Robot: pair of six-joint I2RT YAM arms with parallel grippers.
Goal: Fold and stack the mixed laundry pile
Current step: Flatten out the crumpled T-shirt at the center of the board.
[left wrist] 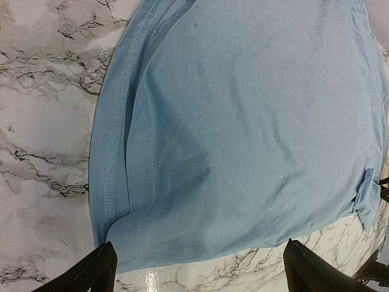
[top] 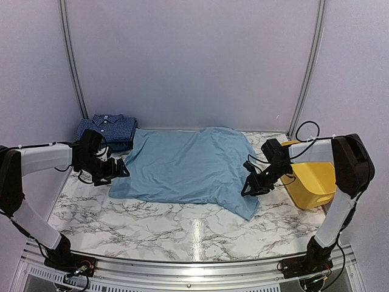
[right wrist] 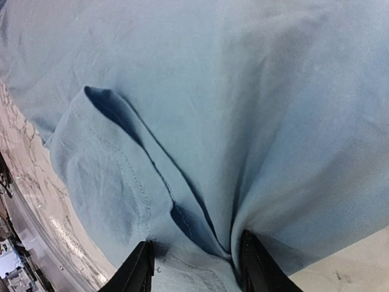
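1. White marble table, plain lilac walls. A yellow tub sits at the right, off-task.
2. The light-blue T-shirt lies spread flat mid-table. The navy check shirt sits folded at the back left corner.
3. The left gripper hovers at the T-shirt's left hem, jaws wide apart, holding nothing.
4. The right gripper is at the T-shirt's right edge, fingers straddling a bunched ridge of cloth. It is not pinched yet.
5. Handling guess: thin, light, floppy knit that will likely sag and wrinkle. Best taken at the stitched hem or corners, both sides together.
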